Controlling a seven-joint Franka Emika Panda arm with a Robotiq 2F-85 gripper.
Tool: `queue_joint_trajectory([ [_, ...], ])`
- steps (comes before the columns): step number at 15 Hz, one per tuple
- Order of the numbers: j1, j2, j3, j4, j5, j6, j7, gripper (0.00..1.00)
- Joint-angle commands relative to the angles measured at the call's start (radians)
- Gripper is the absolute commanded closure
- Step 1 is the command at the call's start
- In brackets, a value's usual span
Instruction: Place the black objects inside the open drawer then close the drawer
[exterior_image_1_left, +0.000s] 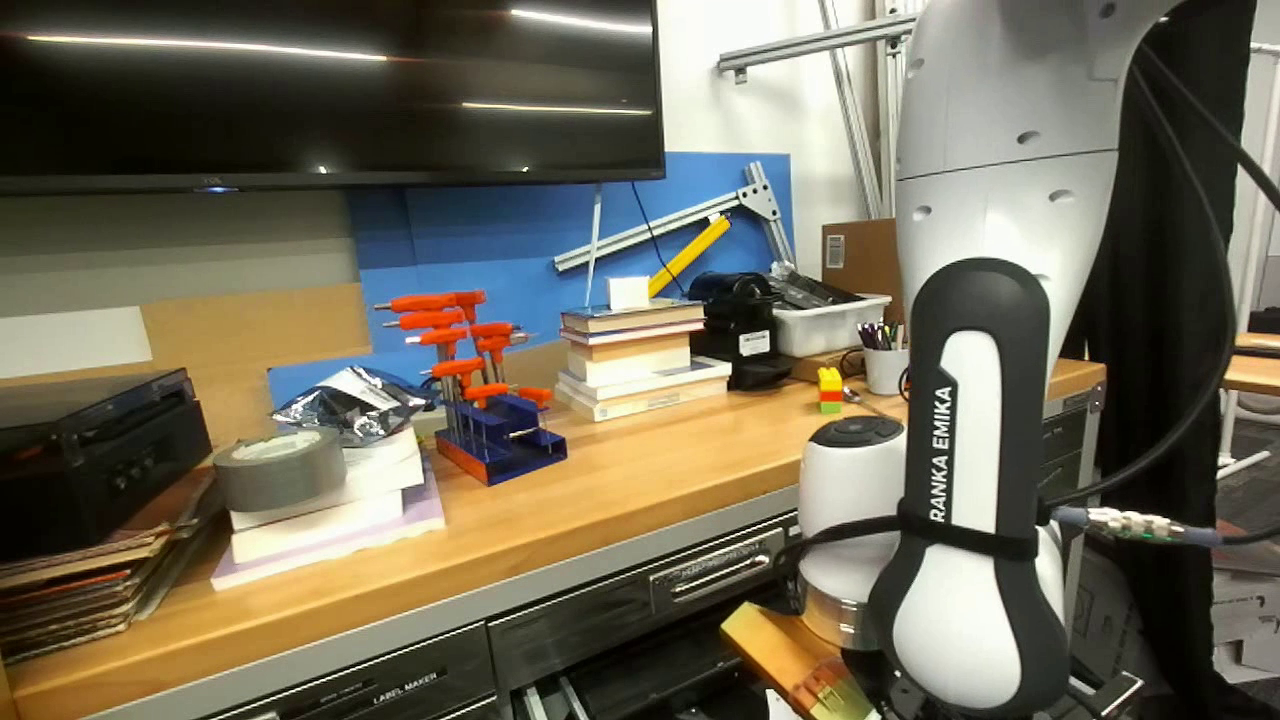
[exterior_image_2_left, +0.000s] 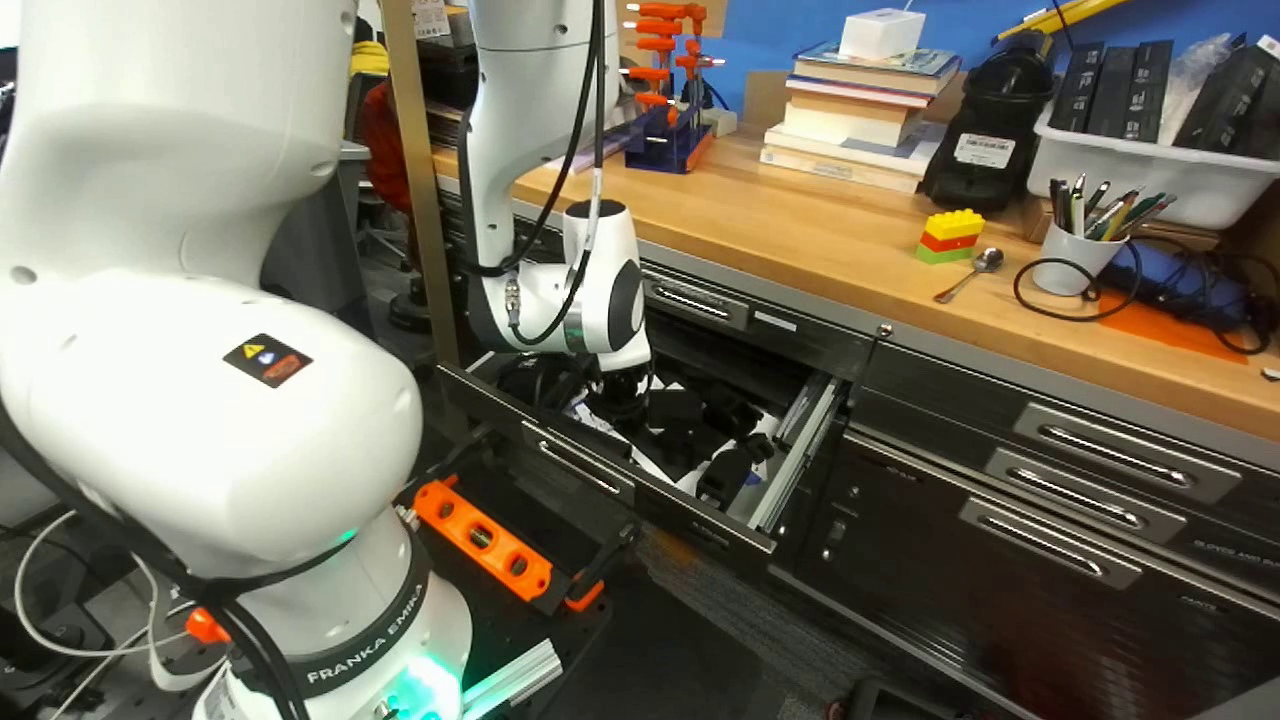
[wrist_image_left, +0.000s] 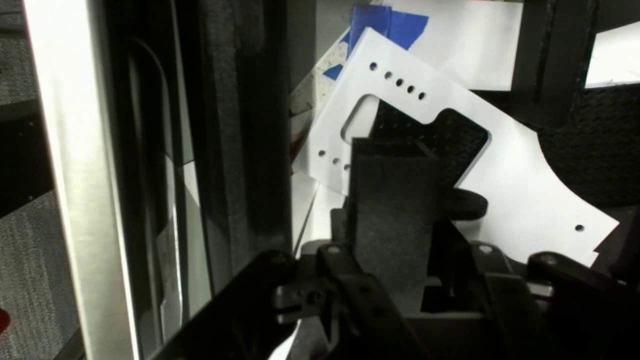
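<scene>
Claw (wrist_image_left: 407, 245) low over the open drawer (exterior_image_2_left: 690, 515), I flank a black block (wrist_image_left: 392, 200), likely for gentle release; whether pinched, I cannot tell.

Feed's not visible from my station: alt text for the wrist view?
A chunky matte-black block appears between the jaws of the black two-finger gripper at lower centre; whether it is gripped is unclear. Beyond it lies a flat white plate with round holes, and the bright edge of the grey metal drawer runs down the picture's left side.
</scene>
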Motion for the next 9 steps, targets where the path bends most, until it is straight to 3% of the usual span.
queue_joint_trajectory([
  [1,0.041,0.006,-0.029,0.026,0.009,-0.027,0.016,0.25],
  [4,0.055,-0.011,-0.035,0.039,0.0,-0.07,0.006,0.02],
  [9,0.089,-0.069,-0.038,0.058,-0.011,-0.18,0.001,0.0],
])
